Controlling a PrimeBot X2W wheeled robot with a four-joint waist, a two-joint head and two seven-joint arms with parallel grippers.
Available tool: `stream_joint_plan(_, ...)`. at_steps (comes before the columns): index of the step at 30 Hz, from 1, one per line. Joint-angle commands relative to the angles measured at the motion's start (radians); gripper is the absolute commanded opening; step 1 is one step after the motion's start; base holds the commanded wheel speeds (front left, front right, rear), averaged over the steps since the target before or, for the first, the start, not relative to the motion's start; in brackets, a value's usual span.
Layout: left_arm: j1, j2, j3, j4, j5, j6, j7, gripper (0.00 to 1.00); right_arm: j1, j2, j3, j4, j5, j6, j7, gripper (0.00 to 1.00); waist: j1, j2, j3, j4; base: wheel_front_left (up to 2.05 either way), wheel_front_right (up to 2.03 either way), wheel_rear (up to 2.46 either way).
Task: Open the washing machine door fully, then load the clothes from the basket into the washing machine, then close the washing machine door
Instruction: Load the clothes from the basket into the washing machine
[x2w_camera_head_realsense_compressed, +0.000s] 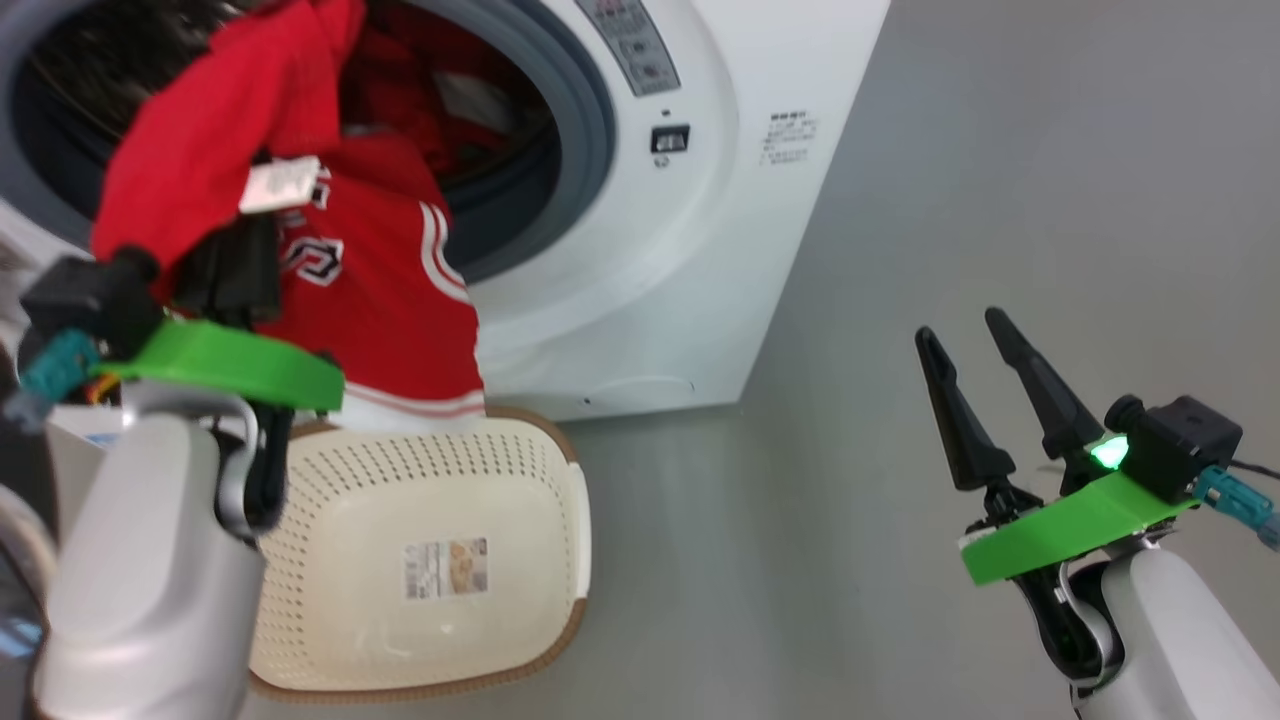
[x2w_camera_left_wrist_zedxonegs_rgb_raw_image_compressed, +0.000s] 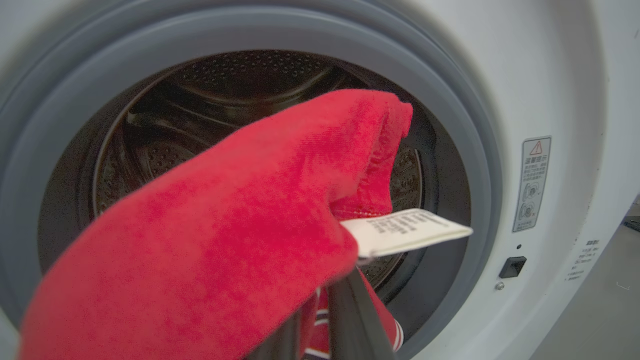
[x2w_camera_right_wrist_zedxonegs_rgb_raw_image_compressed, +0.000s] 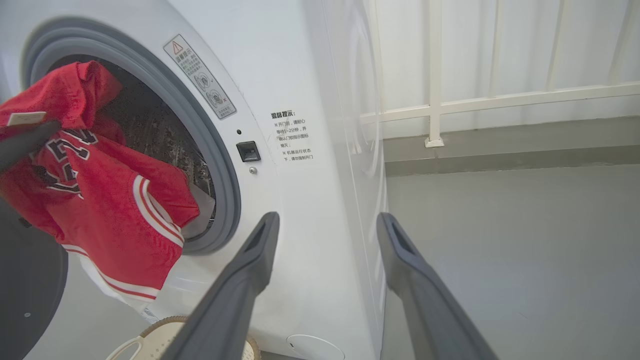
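Clothes (x2w_camera_head_realsense_compressed: 370, 300), a red garment with white stripes and a white label (x2w_camera_left_wrist_zedxonegs_rgb_raw_image_compressed: 405, 231), hang from the left jaws. These are closed on the fabric just in front of the round opening of the washing machine (x2w_camera_head_realsense_compressed: 700, 250), with one dark finger (x2w_camera_left_wrist_zedxonegs_rgb_raw_image_compressed: 357, 320) half buried in cloth. The lower hem dangles above the basket (x2w_camera_head_realsense_compressed: 560, 450), which sits on the floor at the washing machine's foot. The right jaws stand wide open and hold nothing, well off to the washing machine's right over grey floor (x2w_camera_head_realsense_compressed: 950, 150). Beyond the held garment, the grey gasket (x2w_camera_left_wrist_zedxonegs_rgb_raw_image_compressed: 280, 30) rings the drum (x2w_camera_left_wrist_zedxonegs_rgb_raw_image_compressed: 240, 75), where red fabric also shows deeper inside.
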Motion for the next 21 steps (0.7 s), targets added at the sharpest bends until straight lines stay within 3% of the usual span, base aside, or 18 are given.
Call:
stream_joint_plan(1, -0.047, 0.034, 0.03, -0.01, 0.004, -0.012, -0.011, 0.0, -0.018, -0.001, 0.017, -0.028, -0.006, 0.002, -0.005, 1.0, 0.0, 0.0, 0.066, -0.038, 0.0, 0.0, 0.0)
stream_joint_plan(21, -0.499, 0.079, 0.023, 0.436, 0.068, -0.048, -0.021, 0.0, -0.107, 0.046, 0.01, -0.07, -0.001, 0.002, -0.005, 1.0, 0.0, 0.0, 0.34, -0.146, 0.0, 0.0, 0.0)
